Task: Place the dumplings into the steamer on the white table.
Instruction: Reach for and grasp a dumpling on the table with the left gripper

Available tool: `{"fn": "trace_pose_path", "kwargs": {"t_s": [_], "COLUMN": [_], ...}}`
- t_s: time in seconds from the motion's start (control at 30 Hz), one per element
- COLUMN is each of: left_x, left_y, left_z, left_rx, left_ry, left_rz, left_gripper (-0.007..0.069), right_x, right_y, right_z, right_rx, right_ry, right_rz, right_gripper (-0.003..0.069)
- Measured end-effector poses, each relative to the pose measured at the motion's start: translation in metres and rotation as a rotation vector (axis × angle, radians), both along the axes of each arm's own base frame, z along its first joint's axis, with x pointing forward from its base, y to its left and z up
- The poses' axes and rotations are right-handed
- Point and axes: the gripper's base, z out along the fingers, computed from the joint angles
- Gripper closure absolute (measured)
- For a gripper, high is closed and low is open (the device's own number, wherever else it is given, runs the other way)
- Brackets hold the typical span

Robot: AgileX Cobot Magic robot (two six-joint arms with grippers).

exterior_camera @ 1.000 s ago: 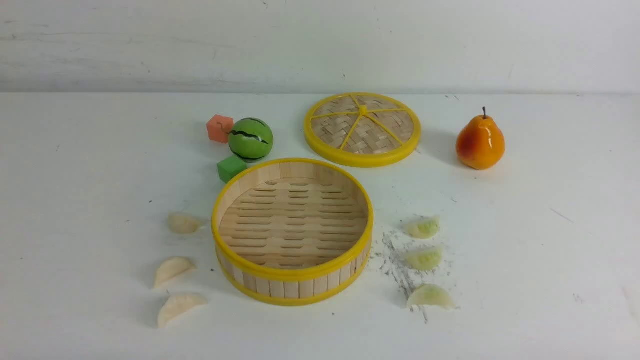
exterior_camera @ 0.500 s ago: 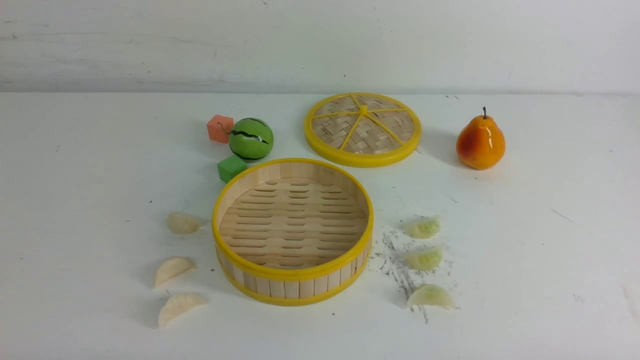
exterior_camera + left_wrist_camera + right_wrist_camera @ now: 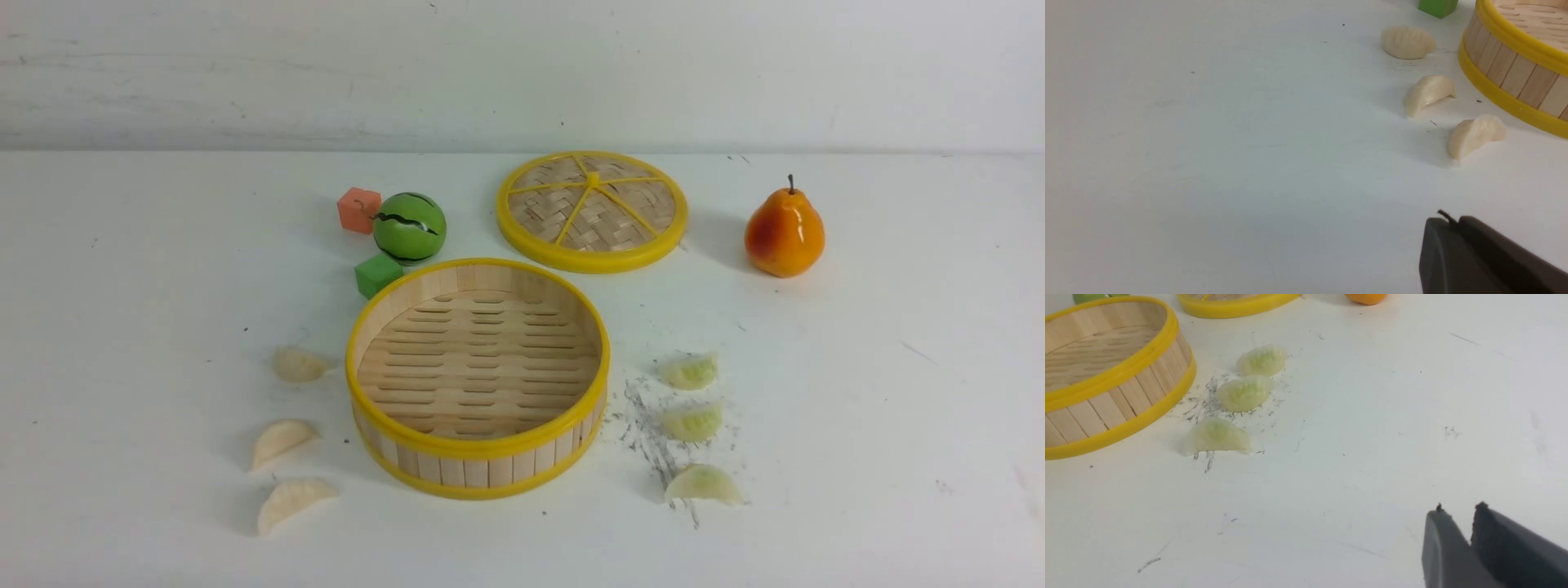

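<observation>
**Steamer mid-counter, 6 dumplings outside it**

The counter (image 3: 816, 490) runs back to a far edge along the pale wall (image 3: 326, 73). Broad stretches of its surface extend outward from both dumpling rows, and a narrower strip lies between the steamer (image 3: 478, 447) and the front view's lower border.

The steamer's slatted floor is in full view. On its left, 3 cream dumplings (image 3: 298, 500) lie on the counter, the farthest just beside the wall of the basket; on its right are 3 green dumplings (image 3: 704, 483), near scratch marks (image 3: 653, 441).

Behind are the lid (image 3: 592, 212), pear (image 3: 784, 233), green ball (image 3: 410, 229), orange cube (image 3: 359, 210) and green cube (image 3: 379, 276).

The left jaws are nearly together, any gap unclear; the right jaws are slightly parted, holding nothing.
</observation>
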Motion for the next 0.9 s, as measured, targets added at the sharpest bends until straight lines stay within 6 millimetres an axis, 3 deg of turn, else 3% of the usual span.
{"fn": "trace_pose_path", "kwargs": {"t_s": [0.3, 0.7, 0.9], "left_x": [0.002, 0.004, 0.000], "left_y": [0.000, -0.001, -0.001], "left_z": [0.005, 0.042, 0.060], "left_rx": [-0.001, -0.014, -0.021], "left_ry": [-0.061, -0.466, -0.680], "left_rz": [-0.001, -0.006, -0.008], "left_gripper": [0.0592, 0.0586, 0.0586], "right_x": [0.000, 0.001, 0.005], "right_y": [0.000, -0.001, -0.005], "right_z": [0.000, 0.002, 0.030], "right_rx": [0.000, 0.000, 0.027], "right_ry": [0.000, -0.043, -0.364], "right_rz": [0.000, -0.008, -0.060], "right_gripper": [0.0536, 0.0528, 0.0522]}}
